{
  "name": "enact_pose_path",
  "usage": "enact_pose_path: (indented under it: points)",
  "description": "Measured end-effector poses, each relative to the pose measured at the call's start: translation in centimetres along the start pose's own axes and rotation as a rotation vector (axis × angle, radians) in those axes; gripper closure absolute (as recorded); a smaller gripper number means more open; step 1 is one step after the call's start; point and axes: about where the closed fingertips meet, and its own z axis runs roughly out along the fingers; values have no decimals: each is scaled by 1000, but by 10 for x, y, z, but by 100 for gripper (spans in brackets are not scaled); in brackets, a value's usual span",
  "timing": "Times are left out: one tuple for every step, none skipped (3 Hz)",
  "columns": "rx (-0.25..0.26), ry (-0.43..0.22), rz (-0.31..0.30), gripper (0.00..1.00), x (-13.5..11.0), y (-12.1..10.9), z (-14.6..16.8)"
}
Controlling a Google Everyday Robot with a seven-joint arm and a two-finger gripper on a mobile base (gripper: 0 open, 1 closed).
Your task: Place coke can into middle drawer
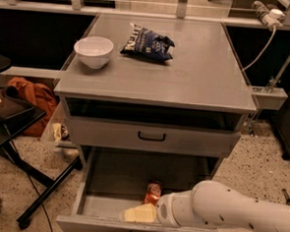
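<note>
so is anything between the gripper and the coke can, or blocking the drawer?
Nothing visible. The coke can already lies on its side inside the open drawer, with the gripper just in front of it. The bowl and chip bag sit up top.

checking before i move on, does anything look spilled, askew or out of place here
Nothing looks spilled or damaged. The coke can appears to lie on its side in the open drawer, with the gripper low beside it at the drawer's front. Only the chip bag lies crumpled on the cabinet top.
</note>
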Motion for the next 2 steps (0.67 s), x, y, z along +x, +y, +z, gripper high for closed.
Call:
enact_pose_path:
  points:
    - [12, -67, 58, 0, -13, -10, 20]
    - [37, -184, 109, 0, -46, -42, 39]
